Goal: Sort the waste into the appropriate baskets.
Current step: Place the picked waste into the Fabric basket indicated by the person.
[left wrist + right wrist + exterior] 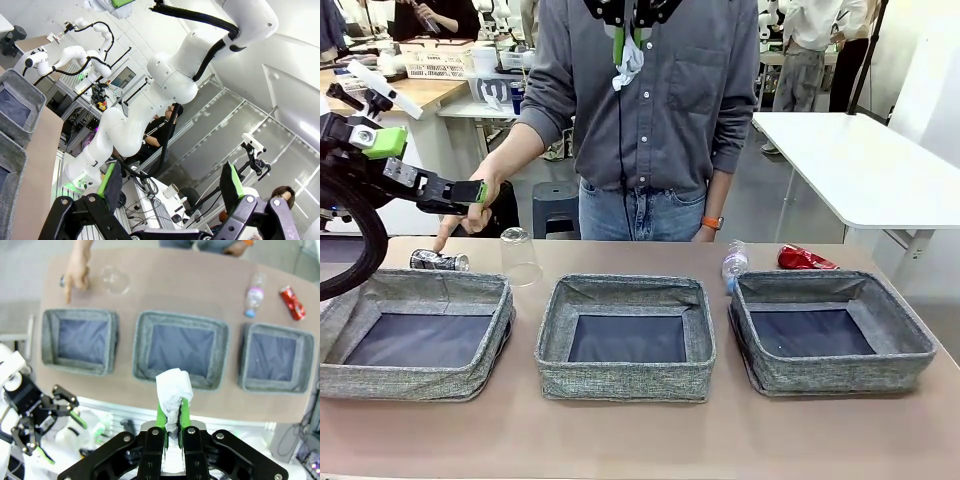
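Three grey woven bins in a row on the desk (640, 430): left basket (415, 283), middle basket (625, 287), right basket (830, 282), dark flat bottoms showing.

- Dark drink can (438, 261): on its side, just behind the left basket's far rim.
- Clear plastic cup (520, 257): upside down, just beside the can.
- Water bottle (734, 262): lying behind the gap between the middle and right baskets.
- Crushed red can (805, 259): behind the right basket.
- White tissue (172, 385): crumpled, off the desk, pinched in the right end effector (172, 407), which is clenched on it high above the desk's near edge, by the middle basket.
- Left end effector (171, 177): released, fingers spread, nothing between them, raised above the desk's near edge, by the left basket.
- Person's hand (472, 215): one finger pointing down near the dark drink can.
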You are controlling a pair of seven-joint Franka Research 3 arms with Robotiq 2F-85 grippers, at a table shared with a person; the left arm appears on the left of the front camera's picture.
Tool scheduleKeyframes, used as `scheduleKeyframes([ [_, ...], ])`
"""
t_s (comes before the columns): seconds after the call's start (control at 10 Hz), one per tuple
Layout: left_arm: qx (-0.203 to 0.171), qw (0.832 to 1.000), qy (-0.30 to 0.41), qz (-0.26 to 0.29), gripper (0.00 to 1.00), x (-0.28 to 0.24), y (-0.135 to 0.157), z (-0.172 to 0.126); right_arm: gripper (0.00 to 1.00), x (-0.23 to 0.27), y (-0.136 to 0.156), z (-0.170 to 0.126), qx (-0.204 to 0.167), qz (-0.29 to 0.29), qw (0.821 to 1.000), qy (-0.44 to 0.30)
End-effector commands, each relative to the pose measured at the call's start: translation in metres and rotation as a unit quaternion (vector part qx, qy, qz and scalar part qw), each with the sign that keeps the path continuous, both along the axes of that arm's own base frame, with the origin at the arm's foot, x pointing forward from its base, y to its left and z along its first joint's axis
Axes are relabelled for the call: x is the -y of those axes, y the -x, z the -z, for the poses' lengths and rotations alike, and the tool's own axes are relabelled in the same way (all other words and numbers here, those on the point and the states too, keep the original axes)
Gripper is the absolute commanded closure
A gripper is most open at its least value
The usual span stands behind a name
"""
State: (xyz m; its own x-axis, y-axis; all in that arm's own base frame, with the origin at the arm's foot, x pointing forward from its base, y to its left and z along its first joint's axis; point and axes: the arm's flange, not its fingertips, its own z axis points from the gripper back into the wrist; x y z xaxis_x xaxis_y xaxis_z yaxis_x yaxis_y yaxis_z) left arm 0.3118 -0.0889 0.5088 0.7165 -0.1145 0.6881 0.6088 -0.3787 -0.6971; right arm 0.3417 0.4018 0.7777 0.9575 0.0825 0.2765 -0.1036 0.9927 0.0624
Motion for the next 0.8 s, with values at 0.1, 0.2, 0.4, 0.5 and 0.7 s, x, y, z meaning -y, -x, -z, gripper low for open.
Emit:
scheduleKeyframes([
  [0.1, -0.02, 0.988, -0.135, -0.071, 0.0, -0.011, -0.001, -0.001, 0.89, -0.006, -0.001, 0.01, 0.017, -0.023, 0.999, 0.032],
  [0.2, -0.065, 0.971, -0.192, -0.127, 0.0, -0.039, 0.007, 0.001, 0.89, -0.04, 0.004, 0.023, 0.041, -0.148, 0.988, -0.004],
  [0.4, -0.153, 0.847, -0.376, -0.342, 0.0, -0.141, 0.053, -0.003, 0.89, -0.086, -0.002, 0.049, 0.04, -0.208, 0.975, -0.073],
  [0.5, -0.197, 0.807, -0.382, -0.405, 0.0, -0.176, 0.082, -0.006, 0.89, -0.111, -0.002, 0.062, 0.017, -0.253, 0.96, -0.121],
  [0.7, -0.266, 0.765, -0.366, -0.458, 0.0, -0.212, 0.128, -0.005, 0.89, -0.151, -0.011, 0.085, -0.021, -0.307, 0.934, -0.181],
])
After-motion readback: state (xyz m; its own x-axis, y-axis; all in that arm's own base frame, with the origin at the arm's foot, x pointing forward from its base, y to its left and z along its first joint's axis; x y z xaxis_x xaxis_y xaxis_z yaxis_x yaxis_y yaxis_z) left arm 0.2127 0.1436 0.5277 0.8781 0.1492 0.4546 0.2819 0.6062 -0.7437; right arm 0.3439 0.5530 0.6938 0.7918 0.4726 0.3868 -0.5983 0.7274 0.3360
